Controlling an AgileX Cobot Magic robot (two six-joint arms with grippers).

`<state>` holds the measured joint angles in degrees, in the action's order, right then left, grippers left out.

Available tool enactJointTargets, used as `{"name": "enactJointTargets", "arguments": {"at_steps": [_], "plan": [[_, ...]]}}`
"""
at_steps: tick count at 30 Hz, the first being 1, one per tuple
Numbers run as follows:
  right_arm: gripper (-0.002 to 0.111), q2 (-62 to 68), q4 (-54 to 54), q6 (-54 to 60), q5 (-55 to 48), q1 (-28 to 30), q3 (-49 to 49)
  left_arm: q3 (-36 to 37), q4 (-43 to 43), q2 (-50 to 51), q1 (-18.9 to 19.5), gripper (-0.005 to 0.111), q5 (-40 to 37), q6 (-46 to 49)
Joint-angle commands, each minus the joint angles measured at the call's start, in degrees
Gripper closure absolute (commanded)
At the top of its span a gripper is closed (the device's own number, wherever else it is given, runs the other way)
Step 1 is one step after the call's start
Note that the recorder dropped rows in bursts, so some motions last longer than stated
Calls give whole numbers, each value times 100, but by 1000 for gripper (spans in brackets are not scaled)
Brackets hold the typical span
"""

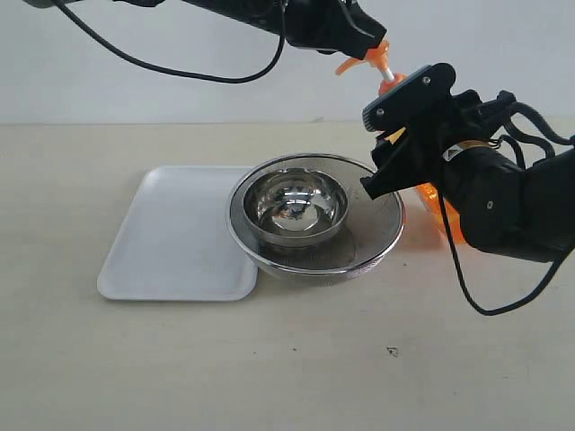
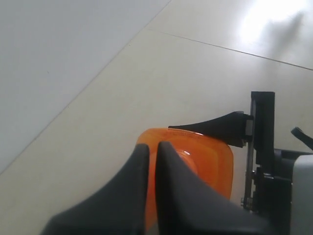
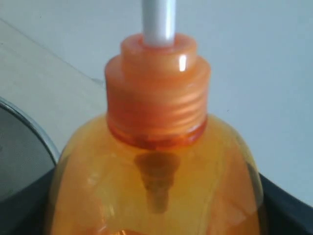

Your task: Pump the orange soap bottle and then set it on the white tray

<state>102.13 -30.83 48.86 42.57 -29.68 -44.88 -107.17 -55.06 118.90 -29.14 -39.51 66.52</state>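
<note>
The right hand [image 1: 384, 148] clamps the bottle [image 1: 433, 199] at the right of a strainer [image 1: 377, 229], near the counter's [image 1: 269, 359] back edge and well apart from the tray [image 1: 171, 233]. The left hand [image 1: 367, 38] reaches across from above to the pump head [image 1: 349, 65]. The exterior view alone shows this layout. The strainer holds a steel bowl [image 1: 296, 206], and its rim overlaps the tray's right edge. The bottle's top leans slightly left, and the right arm hides its base, so contact with the counter cannot be told. The left wrist view adds what that angle misses: the left hand's fingers [image 2: 139, 161] are pressed together, tips resting on the pump head's flat top, with one of the right hand's fingers [image 2: 220, 127] just beyond. The right wrist view looks close at the ribbed collar [image 3: 156, 88] and white stem [image 3: 159, 19], with black fingers [image 3: 288, 205] flanking the bottle's shoulders and the strainer's rim just beside. The tray lies open left of the strainer, and broad counter runs along the front edge.
</note>
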Motion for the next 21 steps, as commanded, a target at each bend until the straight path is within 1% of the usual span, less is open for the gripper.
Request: {"name": "enactJointTargets", "arguments": {"at_steps": [1,9,14,21], "plan": [[108,-86,402,-231,172,-53,-39,129,364,257,-145,102,-404,-50],[108,-86,465,-365,172,-53,-39,119,364,197,-144,102,-371,-50],[108,-86,452,-513,172,-53,-39,119,610,-246,-144,102,-36,-13],[108,-86,452,-781,220,-53,-39,119,693,-649,-144,102,54,-13]]}}
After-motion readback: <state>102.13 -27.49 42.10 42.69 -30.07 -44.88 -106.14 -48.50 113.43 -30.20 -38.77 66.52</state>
